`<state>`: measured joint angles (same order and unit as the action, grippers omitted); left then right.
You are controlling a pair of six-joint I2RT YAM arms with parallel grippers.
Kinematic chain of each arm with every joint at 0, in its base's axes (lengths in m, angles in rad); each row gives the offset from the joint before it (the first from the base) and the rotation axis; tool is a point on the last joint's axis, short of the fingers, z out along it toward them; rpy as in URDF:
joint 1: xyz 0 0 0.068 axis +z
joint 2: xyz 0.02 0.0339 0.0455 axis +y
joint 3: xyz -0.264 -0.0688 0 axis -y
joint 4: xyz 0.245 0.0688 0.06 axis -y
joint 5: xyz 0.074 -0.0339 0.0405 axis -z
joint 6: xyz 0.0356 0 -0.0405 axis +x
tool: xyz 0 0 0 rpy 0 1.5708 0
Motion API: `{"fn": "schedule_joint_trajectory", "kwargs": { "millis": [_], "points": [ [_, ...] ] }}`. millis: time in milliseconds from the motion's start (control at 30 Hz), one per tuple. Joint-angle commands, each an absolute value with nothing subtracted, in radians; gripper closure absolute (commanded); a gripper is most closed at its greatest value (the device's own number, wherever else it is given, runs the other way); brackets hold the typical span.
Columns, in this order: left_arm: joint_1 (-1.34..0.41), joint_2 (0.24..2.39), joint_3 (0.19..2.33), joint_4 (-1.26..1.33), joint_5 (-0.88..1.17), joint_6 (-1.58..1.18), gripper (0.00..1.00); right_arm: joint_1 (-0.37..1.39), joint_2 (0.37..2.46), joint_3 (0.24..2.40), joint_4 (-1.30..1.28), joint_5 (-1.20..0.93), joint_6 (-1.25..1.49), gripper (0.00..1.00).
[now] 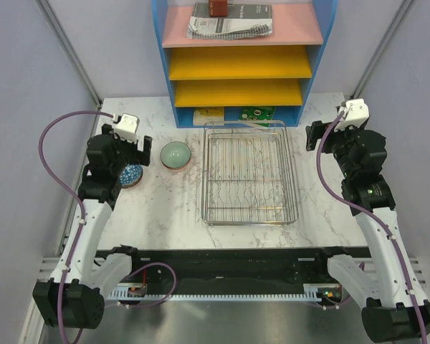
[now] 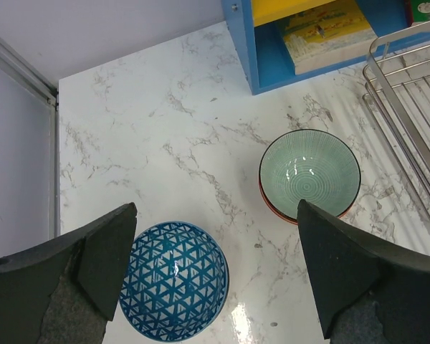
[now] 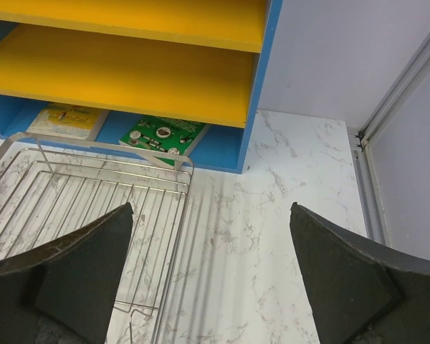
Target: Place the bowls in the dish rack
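Observation:
The silver wire dish rack [image 1: 248,172] stands empty at the table's middle, also in the left wrist view [image 2: 408,115] and right wrist view [image 3: 86,208]. A pale green bowl [image 1: 175,155] sits left of it, with a red-orange outside. A blue patterned bowl [image 1: 131,174] sits further left, partly under my left arm, and shows in the left wrist view [image 2: 173,281]. My left gripper [image 2: 215,276] is open above the blue bowl. My right gripper [image 3: 211,276] is open and empty over bare table right of the rack. Other bowls are out of view.
A blue-framed shelf unit [image 1: 244,57] with pink and yellow trays stands at the back, with papers on top and booklets [image 2: 326,32] on its bottom level. Grey walls close both sides.

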<state>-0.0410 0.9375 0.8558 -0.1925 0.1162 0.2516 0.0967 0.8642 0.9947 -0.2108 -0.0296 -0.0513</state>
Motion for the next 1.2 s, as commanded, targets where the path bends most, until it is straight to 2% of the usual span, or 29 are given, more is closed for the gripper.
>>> {"fn": "schedule_joint_trajectory", "kwargs": {
  "millis": [0,167,300,867,1167],
  "points": [
    [-0.038,0.948,0.896,-0.193,0.144,0.252,0.0,0.098,0.868,0.999,-0.207,-0.035,-0.048,0.02],
    [-0.038,0.979,0.9,-0.204,0.156,0.264,0.0,0.1,0.865,0.979,-0.207,-0.144,-0.167,0.02],
    [-0.04,1.044,0.917,-0.233,0.253,0.298,0.01,0.098,0.879,0.969,-0.224,-0.184,-0.219,0.02],
    [-0.074,1.621,1.196,-0.224,0.166,0.356,0.11,0.101,0.916,0.942,-0.241,-0.262,-0.249,0.02],
    [-0.09,1.713,1.233,-0.241,0.21,0.382,0.26,0.113,0.939,0.936,-0.239,-0.259,-0.264,0.02]
  ]
}}
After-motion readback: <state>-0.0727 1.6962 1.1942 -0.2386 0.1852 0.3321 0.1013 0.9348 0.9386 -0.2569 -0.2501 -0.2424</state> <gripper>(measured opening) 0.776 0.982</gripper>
